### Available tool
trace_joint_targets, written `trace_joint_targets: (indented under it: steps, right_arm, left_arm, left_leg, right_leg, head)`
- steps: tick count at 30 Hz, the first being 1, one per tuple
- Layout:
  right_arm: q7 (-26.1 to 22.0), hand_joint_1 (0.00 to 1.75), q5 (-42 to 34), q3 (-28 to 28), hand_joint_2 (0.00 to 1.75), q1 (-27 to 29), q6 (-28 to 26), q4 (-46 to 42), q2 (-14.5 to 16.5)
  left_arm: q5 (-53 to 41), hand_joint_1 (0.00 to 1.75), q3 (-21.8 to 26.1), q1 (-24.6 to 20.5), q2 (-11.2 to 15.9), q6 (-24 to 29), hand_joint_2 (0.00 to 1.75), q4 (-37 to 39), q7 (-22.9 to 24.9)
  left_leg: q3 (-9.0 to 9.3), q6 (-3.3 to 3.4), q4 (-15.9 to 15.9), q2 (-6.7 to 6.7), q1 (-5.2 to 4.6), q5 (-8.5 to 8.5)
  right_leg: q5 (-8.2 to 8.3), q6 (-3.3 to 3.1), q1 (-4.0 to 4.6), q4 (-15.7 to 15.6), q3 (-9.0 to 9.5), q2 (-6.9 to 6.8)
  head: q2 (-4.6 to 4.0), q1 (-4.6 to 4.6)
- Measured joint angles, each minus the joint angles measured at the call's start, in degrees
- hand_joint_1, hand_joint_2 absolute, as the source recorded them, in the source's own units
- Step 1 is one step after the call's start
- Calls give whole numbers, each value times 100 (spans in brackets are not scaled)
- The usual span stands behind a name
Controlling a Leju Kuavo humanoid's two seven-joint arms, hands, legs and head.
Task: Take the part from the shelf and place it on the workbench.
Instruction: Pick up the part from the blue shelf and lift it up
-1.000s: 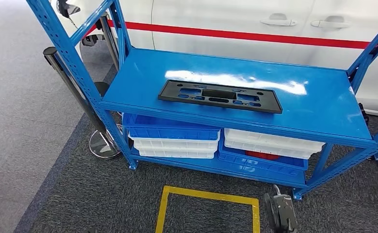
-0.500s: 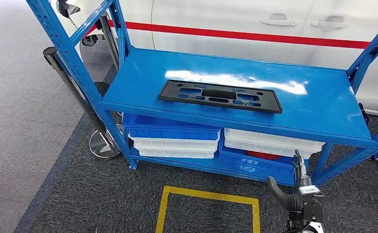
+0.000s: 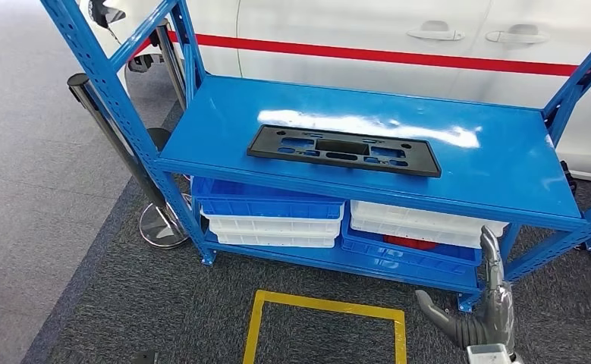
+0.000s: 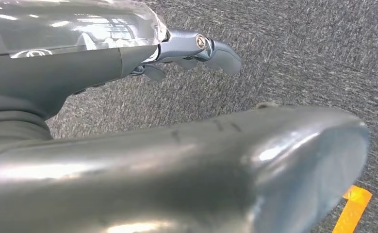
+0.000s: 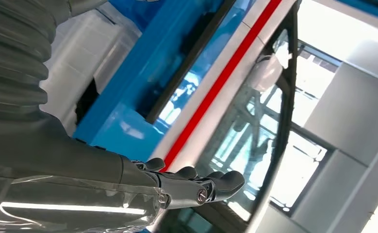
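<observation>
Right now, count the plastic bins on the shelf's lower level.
6 visible: a blue bin atop two white bins on the left, two white bins atop a blue bin on the right. More may hide behind.

Seen from high on the robot's body, looking forward and down across the blue shelf (image 3: 368, 144) to the white car (image 3: 398, 30) behind it. Shot close behind the right hand (image 5: 187, 187), tilted upward past the shelf edge (image 5: 128, 126) toward the car's red stripe (image 5: 216, 82), both shared with the head view. Taken close behind the left hand (image 4: 196, 48), aimed down at grey carpet (image 4: 298, 53) and yellow floor tape (image 4: 354, 208).
</observation>
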Motion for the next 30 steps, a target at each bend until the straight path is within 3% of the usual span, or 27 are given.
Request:
trace_joint_targets:
  steps: [10,15,16,18,19,20,21,22,24,25,28,30]
  right_arm:
    - [213,0,1738,1052,175,75,-386,-325,-27]
    - [604,0,2319,1568,175,-176,-365,-8,42]
    - [680,0,2416,1647,175,-232,-364,80,63]
    - [831,0,2600,1782,175,-356,-376,320,122]
    - [906,0,2688,1835,175,-418,-396,459,162]
    - [973,0,2771,1877,175,-481,-425,598,205]
    - [1043,0,2858,1911,175,-553,-466,739,249]
    - [1112,0,2943,1937,175,-634,-522,881,299]
    - [1250,0,3119,1969,175,-816,-667,1140,404]
    - [1321,0,3213,1978,175,-899,-758,1250,465]
    - [1537,0,3554,1987,175,-1092,-1035,1528,651]
    - [1617,0,3715,1982,175,-1156,-1135,1619,727]
  left_arm:
    - [4,0,-157,-35,4,3,0,26,-28]
    - [-8,0,-273,-73,-8,-32,0,32,-33]
    - [-13,0,-285,-80,-12,-43,0,32,-35]
    - [-32,0,-312,-88,-14,-61,0,32,-36]
    - [-49,0,-332,-89,-13,-71,0,32,-36]
    - [-69,0,-355,-88,-14,-81,0,32,-35]
    - [-86,0,-379,-88,-15,-92,0,32,-33]
    - [-95,0,-398,-88,-18,-103,0,32,-31]
    - [-104,0,-421,-94,-22,-118,0,33,-24]
    - [-110,0,-429,-102,-21,-123,0,33,-20]
    - [-160,0,-491,-126,-17,-144,0,34,-2]
    - [-198,0,-532,-134,-17,-154,0,34,4]
  left_leg:
    - [-31,41,47,-1,-12,-22]
    - [23,146,-82,9,34,74]
    - [45,172,-134,16,57,109]
    - [41,192,-161,28,64,132]
    - [37,191,-159,29,64,131]
    - [38,184,-155,27,66,126]
    - [46,169,-149,21,72,115]
    - [60,144,-137,15,82,98]
    - [75,62,-86,6,93,39]
    - [65,17,-59,4,88,11]
    - [39,-99,-47,6,80,-20]
    - [53,-146,-62,7,93,-23]
  right_leg:
    - [9,27,-11,-2,1,-4]
    - [-36,115,-4,43,-21,-13]
    - [-154,129,-2,231,-111,-17]
    - [-484,157,-26,906,-453,-20]
    - [-595,176,-43,1251,-639,-21]
    - [-605,194,-62,1452,-760,-22]
    - [-498,211,-82,1437,-781,-24]
    - [-295,224,-102,1204,-696,-29]
    - [96,235,-120,443,-372,-37]
    - [179,209,-114,183,-260,-35]
    - [152,70,-73,45,-221,-15]
    - [149,13,-60,36,-223,-10]
  head:
    - [0,0]
    - [-1,1]
    - [-1,1]
    - [0,1]
    - [0,0]
    - [0,0]
    - [0,0]
    - [0,0]
    - [-1,1]
    - [-1,-2]
    - [0,-14]
    - [0,-14]
